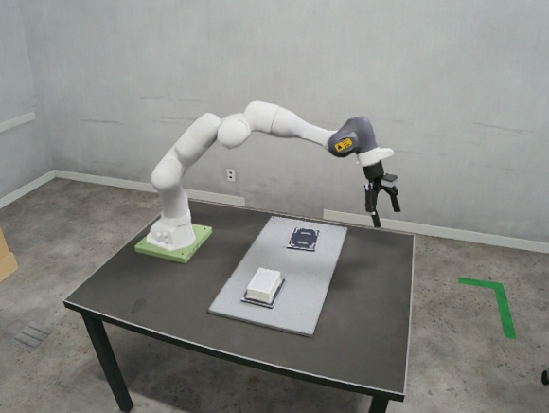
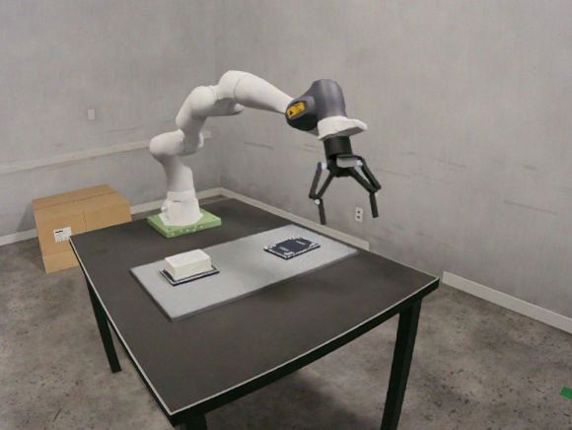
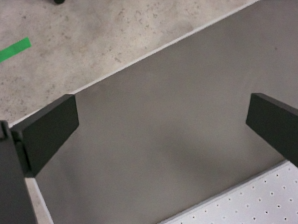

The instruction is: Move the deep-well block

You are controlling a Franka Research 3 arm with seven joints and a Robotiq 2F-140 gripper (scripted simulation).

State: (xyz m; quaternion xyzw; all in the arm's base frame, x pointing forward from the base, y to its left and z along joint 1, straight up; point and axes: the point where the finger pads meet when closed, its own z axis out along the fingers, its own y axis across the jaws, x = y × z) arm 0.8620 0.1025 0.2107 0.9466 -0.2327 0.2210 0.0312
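Note:
The white deep-well block [image 1: 263,283] [image 2: 187,262] sits on the dark nest N1 [image 1: 279,295] [image 2: 170,279] at the near end of the grey perforated deck [image 1: 308,284] [image 2: 237,281]. The nest N2 [image 1: 303,238] [image 2: 292,247] is a dark empty plate at the deck's far end. My gripper [image 1: 385,214] [image 2: 348,216] [image 3: 162,109] is open and empty. It hangs high over the table's far side, beyond N2 and well away from the block. The wrist view shows bare table top [image 3: 165,100], a corner of the deck [image 3: 270,200], and floor with green tape beyond the table's edge. The block's cut-off corner is too small to tell.
The arm stands on a green base plate [image 1: 175,248] [image 2: 184,227] at the table's corner. The table's edge [image 3: 125,67] runs under the gripper, with floor and green tape [image 3: 15,49] [image 1: 502,298] beyond. A cardboard box [image 2: 79,217] stands on the floor behind the table.

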